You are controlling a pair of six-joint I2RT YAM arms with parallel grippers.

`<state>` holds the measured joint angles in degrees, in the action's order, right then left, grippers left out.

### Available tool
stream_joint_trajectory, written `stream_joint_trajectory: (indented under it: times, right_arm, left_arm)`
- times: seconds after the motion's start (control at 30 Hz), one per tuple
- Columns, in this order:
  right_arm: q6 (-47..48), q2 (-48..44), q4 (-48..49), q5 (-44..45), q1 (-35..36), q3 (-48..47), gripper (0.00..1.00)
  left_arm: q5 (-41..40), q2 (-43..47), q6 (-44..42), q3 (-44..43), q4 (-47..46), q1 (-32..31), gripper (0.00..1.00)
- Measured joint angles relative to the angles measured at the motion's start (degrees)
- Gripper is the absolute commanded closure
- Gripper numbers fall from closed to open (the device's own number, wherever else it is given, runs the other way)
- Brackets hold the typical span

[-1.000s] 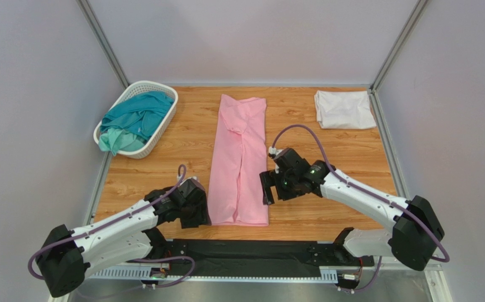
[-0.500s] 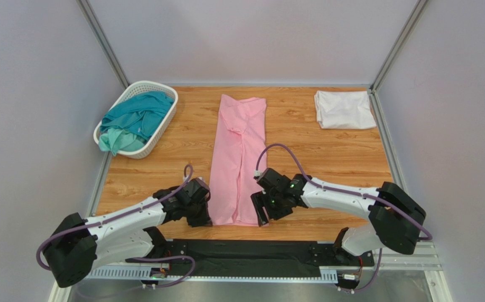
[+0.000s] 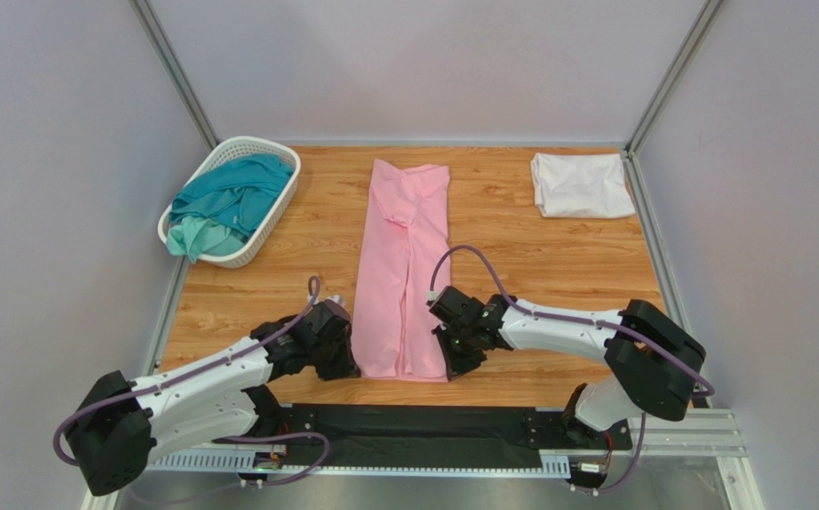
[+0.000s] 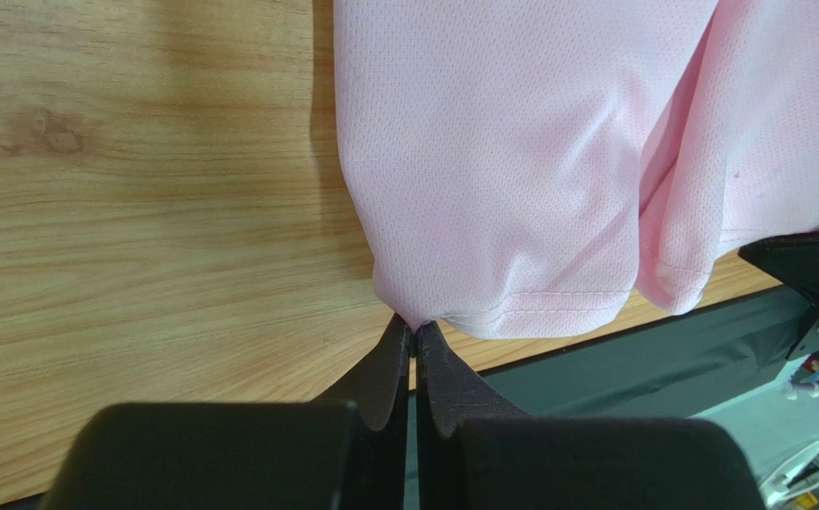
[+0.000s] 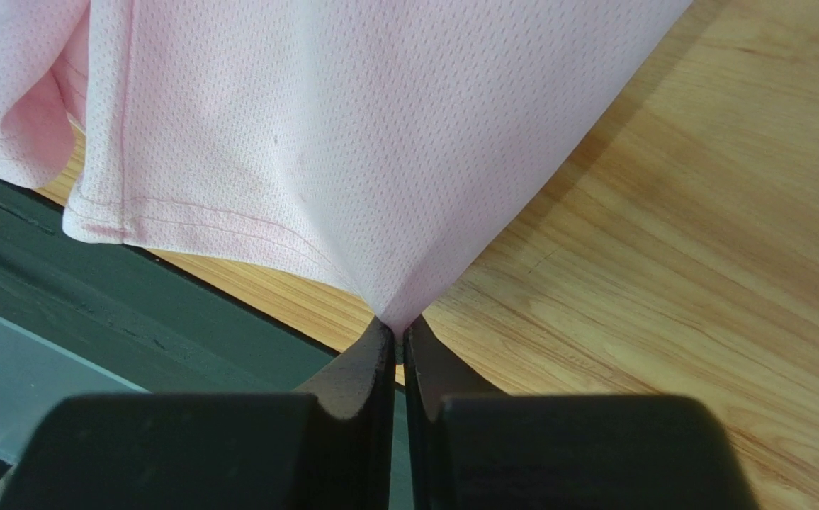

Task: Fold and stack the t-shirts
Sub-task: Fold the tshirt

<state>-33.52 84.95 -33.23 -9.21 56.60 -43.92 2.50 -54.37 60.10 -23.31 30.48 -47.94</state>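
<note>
The light pink t-shirt (image 3: 403, 271) lies as a long narrow strip down the middle of the table, sleeves folded in. My left gripper (image 3: 352, 367) is shut on its near left hem corner (image 4: 412, 317). My right gripper (image 3: 450, 367) is shut on the near right hem corner (image 5: 398, 313). Both corners are pinched into a point between the black fingertips. A folded white t-shirt (image 3: 582, 185) sits at the far right corner. A teal t-shirt (image 3: 231, 200) is bunched in the basket. No orange t-shirt is in view.
The white lattice basket (image 3: 275, 204) stands at the far left, against the wall. A black strip (image 3: 424, 430) runs along the table's near edge under both arms. Grey walls close in the left, right and back.
The right gripper came down to the pink shirt's near hem and both grippers shut on its corners. The right arm swung in from mid-table toward the near edge. The hem is slightly bunched.
</note>
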Motion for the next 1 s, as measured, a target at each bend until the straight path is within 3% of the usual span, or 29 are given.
stream_joint_trajectory:
  times: [0.03,0.27,0.47,0.7,1.0]
  right_arm:
    - [0.04,-0.11,-0.31,0.35,0.0,-0.11,1.0]
    - [0.28,-3.1,-3.04,4.46,-0.2,-2.97,1.0]
    - [2.56,-4.42,-4.61,6.69,-3.56,-9.55,1.0]
    - [7.65,-1.86,-5.4,9.05,-11.19,-20.92,1.0]
    - [11.96,8.98,-5.11,7.19,-20.41,-33.7,1.0]
  left_arm:
    - [0.0,0.22,-0.02,0.0,0.0,0.0,1.0]
    - [-0.46,1.03,-0.61,-1.29,0.5,0.0,1.0]
    - [-2.27,-1.38,-3.45,-9.33,1.62,1.55,1.0]
    - [-3.78,-9.18,-9.86,-21.94,1.4,9.27,1.0]
    - [-2.27,-24.81,-18.08,-38.03,0.28,18.43,1.0]
